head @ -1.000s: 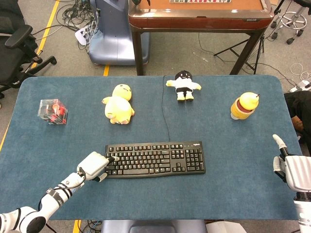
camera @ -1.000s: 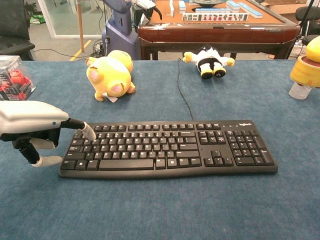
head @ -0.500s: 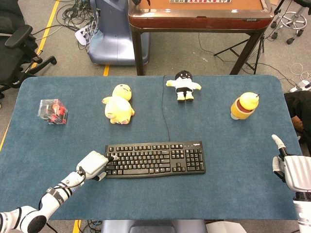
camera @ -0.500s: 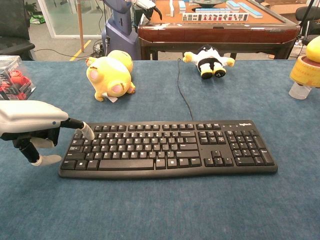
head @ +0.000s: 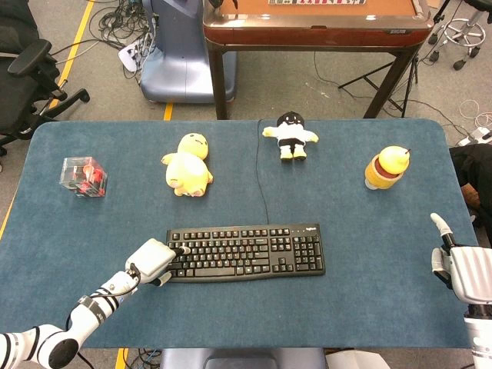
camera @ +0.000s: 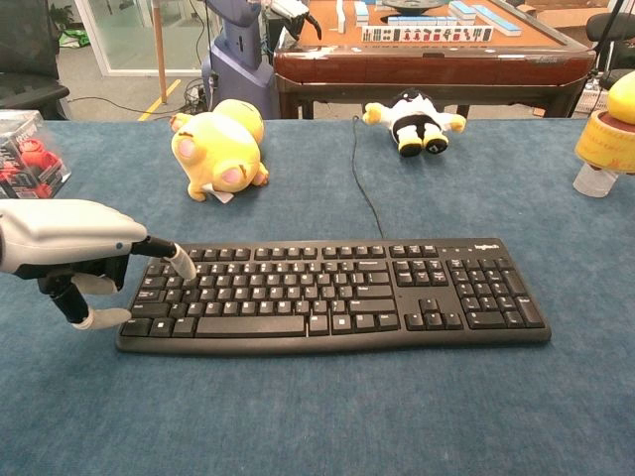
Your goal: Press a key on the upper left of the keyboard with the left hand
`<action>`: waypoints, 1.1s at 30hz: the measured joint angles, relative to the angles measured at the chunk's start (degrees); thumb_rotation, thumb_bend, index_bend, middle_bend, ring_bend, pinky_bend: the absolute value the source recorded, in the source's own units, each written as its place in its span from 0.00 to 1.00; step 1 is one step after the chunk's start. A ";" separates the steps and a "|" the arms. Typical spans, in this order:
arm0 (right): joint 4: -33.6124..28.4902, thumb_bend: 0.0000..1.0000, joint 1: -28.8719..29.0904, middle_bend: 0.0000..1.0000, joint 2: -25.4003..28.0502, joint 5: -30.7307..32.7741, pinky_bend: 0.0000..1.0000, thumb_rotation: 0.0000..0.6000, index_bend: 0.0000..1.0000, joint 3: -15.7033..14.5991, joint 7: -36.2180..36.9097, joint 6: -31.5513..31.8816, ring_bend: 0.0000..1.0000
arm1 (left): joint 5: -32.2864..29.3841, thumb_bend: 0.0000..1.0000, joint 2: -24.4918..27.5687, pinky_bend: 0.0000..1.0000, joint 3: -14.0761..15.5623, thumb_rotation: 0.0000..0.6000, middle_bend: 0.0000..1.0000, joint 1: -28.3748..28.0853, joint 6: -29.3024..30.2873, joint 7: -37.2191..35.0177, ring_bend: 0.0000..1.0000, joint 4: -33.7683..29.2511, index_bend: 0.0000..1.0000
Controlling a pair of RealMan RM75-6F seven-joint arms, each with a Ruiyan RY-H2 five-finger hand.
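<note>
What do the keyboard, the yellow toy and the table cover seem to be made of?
The keyboard looks like black matte plastic, with hard-edged keys and white legends. The yellow toy appears to be soft plush: fuzzy surface, rounded shape, pink pads. The table cover seems to be blue felt or short carpet, with a dull, fibrous texture. The left hand beside the keys has a smooth grey shell, probably plastic.

The left robot hand (camera: 62,248) has a pale grey shell, black fingers with white tips, and a white-and-black forearm with a thin cable; the right robot hand (head: 460,265), lower right, is grey-white.
</note>
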 measured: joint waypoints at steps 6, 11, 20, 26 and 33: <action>0.02 0.66 0.02 0.83 -0.03 0.05 1.00 1.00 0.13 0.01 -0.07 -0.08 0.82 | -0.75 0.36 -0.26 1.00 0.34 1.00 1.00 -0.54 0.33 0.64 1.00 0.04 0.20; 0.03 0.66 0.03 0.83 -0.05 0.04 1.00 1.00 0.13 0.00 -0.11 -0.12 0.82 | -1.17 0.36 -0.43 1.00 0.80 1.00 1.00 -0.86 0.52 1.32 1.00 0.19 0.20; 0.01 0.66 0.02 0.83 0.01 0.06 1.00 1.00 0.13 0.02 -0.06 -0.14 0.82 | -1.98 0.36 -1.15 1.00 1.62 1.00 1.00 -1.38 0.76 2.36 1.00 0.71 0.21; 0.01 0.66 -0.04 0.83 0.05 0.09 1.00 1.00 0.13 0.04 0.05 -0.05 0.82 | -2.80 0.36 -1.55 1.00 2.05 1.00 1.00 -1.83 0.83 3.31 1.00 0.93 0.21; 0.00 0.66 -0.09 0.83 0.05 -0.07 1.00 1.00 0.13 0.02 0.14 0.10 0.82 | -3.16 0.36 -1.46 1.00 2.14 1.00 1.00 -2.07 1.82 3.83 1.00 0.25 0.21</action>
